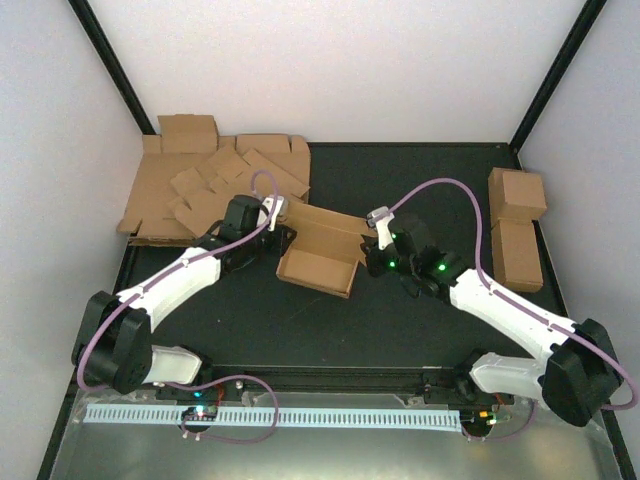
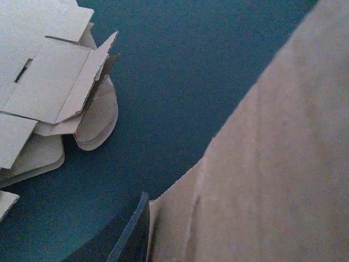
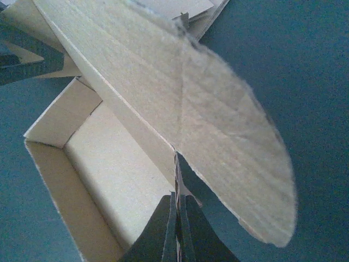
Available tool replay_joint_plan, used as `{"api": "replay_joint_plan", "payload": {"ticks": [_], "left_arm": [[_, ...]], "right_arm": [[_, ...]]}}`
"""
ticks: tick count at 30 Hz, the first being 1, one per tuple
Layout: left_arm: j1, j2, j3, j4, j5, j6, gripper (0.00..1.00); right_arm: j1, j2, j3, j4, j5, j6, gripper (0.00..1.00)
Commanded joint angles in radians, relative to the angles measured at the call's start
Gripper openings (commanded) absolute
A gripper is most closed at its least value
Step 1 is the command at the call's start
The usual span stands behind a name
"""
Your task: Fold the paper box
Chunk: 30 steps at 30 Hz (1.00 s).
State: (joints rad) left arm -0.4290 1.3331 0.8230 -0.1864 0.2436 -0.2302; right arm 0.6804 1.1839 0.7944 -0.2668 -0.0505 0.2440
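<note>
The paper box [image 1: 322, 252] lies mid-table, partly folded, an open brown tray with raised walls. My left gripper [image 1: 276, 236] is at its left end. In the left wrist view only one finger [image 2: 132, 232] shows, pressed against a cardboard panel of the box [image 2: 272, 164] that hides the other finger. My right gripper [image 1: 372, 252] is at the box's right end. In the right wrist view it [image 3: 177, 215] is shut on a thin cardboard edge where the box wall [image 3: 120, 164] meets a large rounded flap [image 3: 218, 120].
A stack of flat brown blanks [image 1: 200, 185] lies at the back left, also showing in the left wrist view [image 2: 49, 93]. Two finished cartons [image 1: 515, 225] stand at the right edge. Black frame posts and white walls enclose the dark mat [image 1: 420, 190].
</note>
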Motion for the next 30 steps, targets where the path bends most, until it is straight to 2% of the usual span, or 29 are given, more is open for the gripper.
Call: {"api": "replay_joint_plan", "payload": {"ticks": [1,3,8,12,19,22,23,26,30], "left_arm": [[-0.012,-0.011,0.008,0.004,-0.043,-0.011,0.3],[-0.02,-0.012,0.014,-0.004,-0.062,-0.009,0.44],[-0.023,-0.03,0.022,-0.003,-0.083,-0.006,0.53],[-0.022,-0.022,0.063,-0.047,-0.098,0.004,0.49],[-0.02,-0.046,0.072,-0.075,-0.138,0.007,0.49],[-0.019,-0.072,0.071,-0.075,-0.115,0.009,0.3],[-0.019,-0.072,0.072,-0.076,-0.107,0.01,0.28],[-0.019,-0.065,0.074,-0.083,-0.108,0.009,0.27],[-0.019,-0.063,0.073,-0.089,-0.11,0.013,0.32]], "right_arm": [[0.003,-0.001,0.004,0.063,0.022,-0.012,0.02],[0.003,0.005,0.007,0.061,0.029,-0.014,0.02],[0.004,0.014,0.012,0.059,0.026,-0.027,0.02],[0.003,0.008,0.012,0.051,0.028,-0.035,0.02],[0.003,0.005,0.008,0.035,0.03,-0.044,0.02],[0.004,-0.003,0.0,0.039,0.027,-0.044,0.02],[0.003,-0.004,-0.001,0.042,0.026,-0.043,0.02],[0.003,-0.005,-0.001,0.045,0.029,-0.043,0.02],[0.003,0.007,0.005,0.036,0.027,-0.049,0.02]]}}
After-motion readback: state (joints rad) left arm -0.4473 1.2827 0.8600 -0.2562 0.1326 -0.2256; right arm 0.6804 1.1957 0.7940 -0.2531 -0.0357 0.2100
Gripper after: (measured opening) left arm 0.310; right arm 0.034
